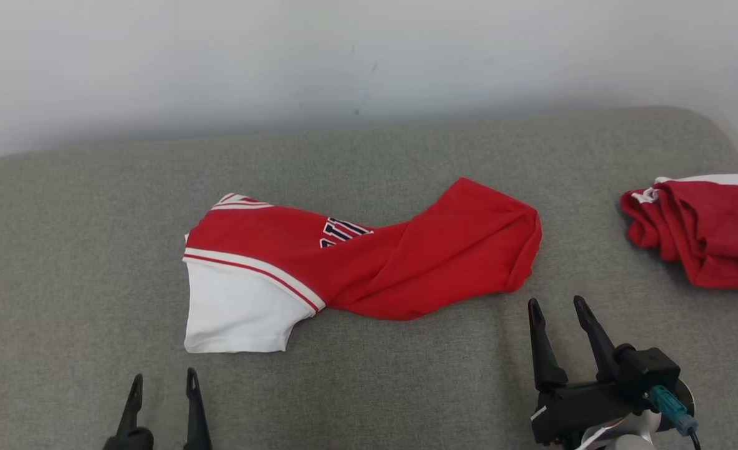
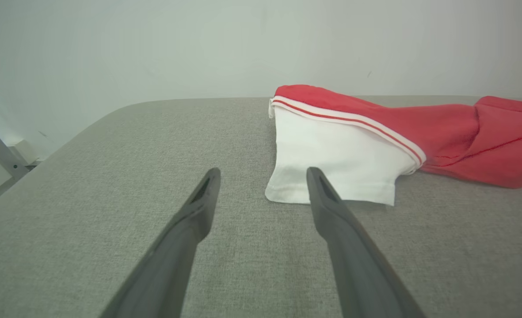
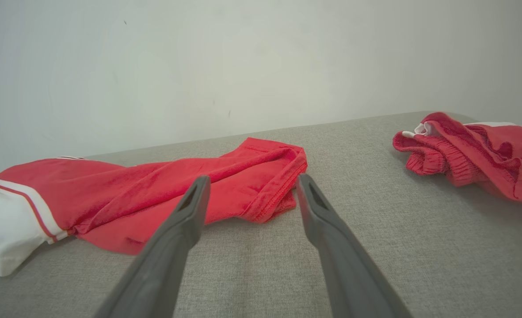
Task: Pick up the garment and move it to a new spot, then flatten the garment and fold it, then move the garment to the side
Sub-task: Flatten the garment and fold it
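garment: we see a red jersey top (image 1: 406,262) lying about mid-way across the grey padded surface (image 1: 62,262), twisted along its length and creased, not flat.
sleeve: white sleeve (image 1: 237,312) with red-and-white striped trim, at the garment's left near corner, flat on the surface.
print: dark lettering (image 1: 344,232) half tucked into a fold. We can't read it.
red end: the bunched hem end (image 1: 506,231) points to the right side, with its edge rolled over.
left gripper: left gripper (image 1: 164,374) has its fingers spread with nothing between them. It sits just short of the white sleeve's near edge. The head view shows a strip of grey between tips and cloth.
right gripper: right gripper (image 1: 556,300) also has its fingers spread and empty. It's near the red end, on the near side, tips pointing at it. We see no contact.
second garment: crumpled red piece with white trim (image 1: 700,231) at the right edge of the surface, well apart from the jersey.
backdrop: pale wall (image 1: 344,56) directly behind the surface.
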Motion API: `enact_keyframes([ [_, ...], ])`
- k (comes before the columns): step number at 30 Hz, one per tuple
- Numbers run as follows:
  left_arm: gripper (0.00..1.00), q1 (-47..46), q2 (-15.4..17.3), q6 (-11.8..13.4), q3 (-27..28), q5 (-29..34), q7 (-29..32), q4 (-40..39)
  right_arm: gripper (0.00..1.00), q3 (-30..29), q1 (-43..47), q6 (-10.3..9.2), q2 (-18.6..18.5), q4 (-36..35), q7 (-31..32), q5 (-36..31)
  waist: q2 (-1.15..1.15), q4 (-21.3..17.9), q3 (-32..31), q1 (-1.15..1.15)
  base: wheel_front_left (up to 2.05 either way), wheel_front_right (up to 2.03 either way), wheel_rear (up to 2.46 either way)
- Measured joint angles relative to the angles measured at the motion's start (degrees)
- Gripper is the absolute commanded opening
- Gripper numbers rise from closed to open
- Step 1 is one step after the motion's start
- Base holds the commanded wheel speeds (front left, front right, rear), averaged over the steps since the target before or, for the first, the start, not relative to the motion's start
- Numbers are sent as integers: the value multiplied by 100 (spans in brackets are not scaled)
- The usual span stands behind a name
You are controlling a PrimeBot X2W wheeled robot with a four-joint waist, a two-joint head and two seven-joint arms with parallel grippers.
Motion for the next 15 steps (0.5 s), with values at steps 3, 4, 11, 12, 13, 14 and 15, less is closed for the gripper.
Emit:
enact_keyframes([
  [3, 100, -211, -5, 1, -59, -51, -1, 60, 100, -16, -121, 0, 0, 20, 0, -48, 0, 22, 196, 0, 0, 0, 0],
  [4, 100, -283, -7, 1, -103, -71, 0, 69, 100, -29, -164, 0, -1, 30, 0, -68, 0, 29, 265, 0, 0, 0, 0],
  [11, 100, -732, -12, 7, -460, -189, 0, 109, 100, -137, -548, 0, 0, 149, 0, -186, 0, 112, 762, 0, 0, 0, 0],
  [12, 100, -779, -11, 8, -509, -190, 0, 118, 100, -154, -600, 0, 0, 194, 1, -197, 1, 130, 829, 0, 0, 0, 0],
  [13, 100, -829, -11, 13, -560, -199, 0, 134, 100, -174, -647, 0, -1, 237, 0, -210, 1, 149, 895, 1, 0, 0, 0],
  [14, 100, -866, -11, 13, -608, -211, 0, 143, 100, -197, -690, 0, 0, 278, 0, -223, 1, 170, 957, 1, 0, 0, 0],
  [15, 100, -900, -11, 14, -648, -221, 0, 157, 100, -220, -732, 0, 0, 321, 0, -229, 1, 192, 1016, 0, 0, 0, 0],
])
